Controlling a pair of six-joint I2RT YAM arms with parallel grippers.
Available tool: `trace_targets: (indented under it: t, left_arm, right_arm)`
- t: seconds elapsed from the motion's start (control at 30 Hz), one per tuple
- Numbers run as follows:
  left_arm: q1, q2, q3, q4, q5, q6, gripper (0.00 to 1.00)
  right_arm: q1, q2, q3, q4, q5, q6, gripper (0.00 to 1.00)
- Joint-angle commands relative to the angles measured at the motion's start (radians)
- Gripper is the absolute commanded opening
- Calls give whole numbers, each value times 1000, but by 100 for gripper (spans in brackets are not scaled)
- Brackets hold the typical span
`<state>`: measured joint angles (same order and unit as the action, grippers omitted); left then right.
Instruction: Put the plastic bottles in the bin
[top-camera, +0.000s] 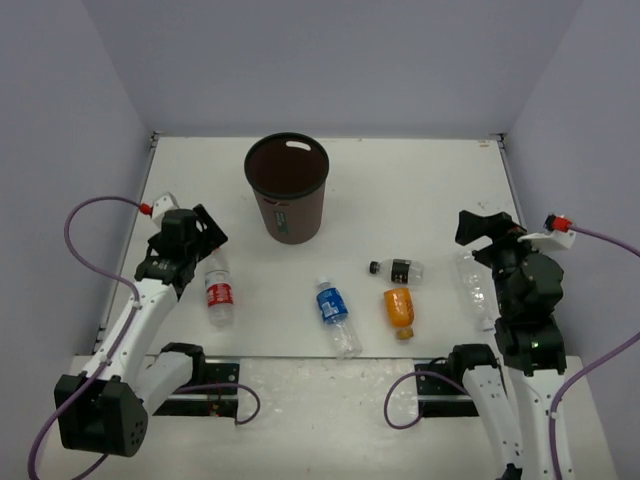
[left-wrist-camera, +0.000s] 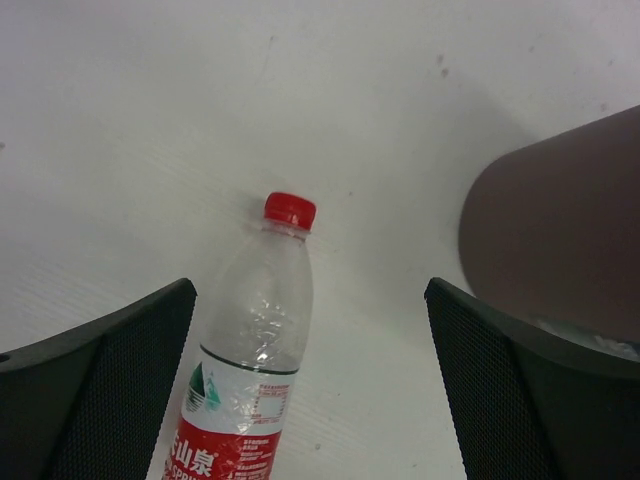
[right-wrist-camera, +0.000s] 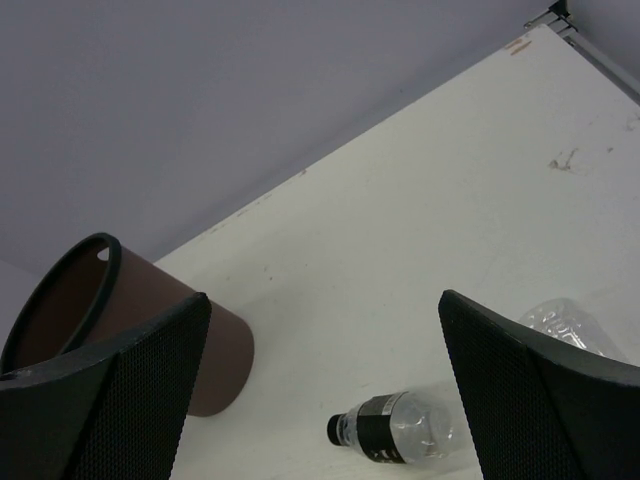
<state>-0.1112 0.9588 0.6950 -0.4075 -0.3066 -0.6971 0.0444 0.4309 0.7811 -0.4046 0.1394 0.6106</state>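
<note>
Hovering my left tool (left-wrist-camera: 310, 380) above the red-label bottle (top-camera: 219, 293), fingers wide apart, nothing held. The bottle lies on its side on the bench (top-camera: 420, 190), red cap pointing away from me, and in the wrist view it sits nearer my left finger than my right.

Risk here: it's off-centre, so one finger may hit first and roll it away. The body looks thin and dented, so a hard squeeze may pop it out.

The bin (top-camera: 290, 215) stands upright just right of that, far side of the bench, mouth open; no bottle shows inside. It looks light and tapered, so a bump from my arm on the carry could tip it.

The blue-label bottle (top-camera: 335, 310) lies centre-near. The black-label bottle (top-camera: 397, 269) and orange bottle (top-camera: 399, 308) lie close together, so grabbing one may knock the other.

The plain clear bottle (top-camera: 474, 285) lies far right, partly under my right arm. It's hard to see against the white, so a misplaced grasp is likely.

My right tool (right-wrist-camera: 320, 390) is raised, fingers spread, empty, looking toward the bin.

All five bottles are on the bench, so the job is at its start.
</note>
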Motion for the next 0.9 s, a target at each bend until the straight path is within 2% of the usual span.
trace_targets:
  t: [0.0, 0.13, 0.23, 0.37, 0.5, 0.6, 0.67, 0.77, 0.8, 0.83, 0.87]
  left_arm:
    - [7, 22, -70, -42, 70, -42, 100]
    - [3, 62, -151, 15, 160, -30, 100]
    - [1, 122, -198, 57, 207, -22, 100]
    - [-4, 197, -201, 84, 201, -15, 100]
    - [-5, 257, -202, 103, 172, -10, 96]
    - [-7, 276, -207, 113, 170, -12, 92]
    - [-10, 283, -215, 134, 176, -13, 81]
    - [-13, 278, -210, 138, 175, -14, 57]
    - [-13, 268, -208, 135, 176, -12, 52]
    - [-13, 265, -205, 134, 176, -12, 50]
    - [-13, 252, -198, 131, 175, -8, 43]
  right_arm:
    - [-5, 20, 8, -7, -31, -21, 99]
    - [-4, 51, -9, -19, 39, -18, 99]
    - [-5, 74, -32, 13, 14, -38, 99]
    - [-5, 88, 3, -26, -15, -63, 99]
    - [-5, 41, -19, -45, 109, -3, 99]
    - [-5, 23, -26, -34, 66, -29, 99]
    - [-5, 57, 12, -71, 10, -44, 99]
    - [-5, 116, 37, -106, 53, -35, 99]
    - [-3, 129, 40, -114, 70, -31, 99]
    - [-3, 134, 41, -118, 72, -30, 99]
    - [-4, 133, 36, -113, 79, -39, 99]
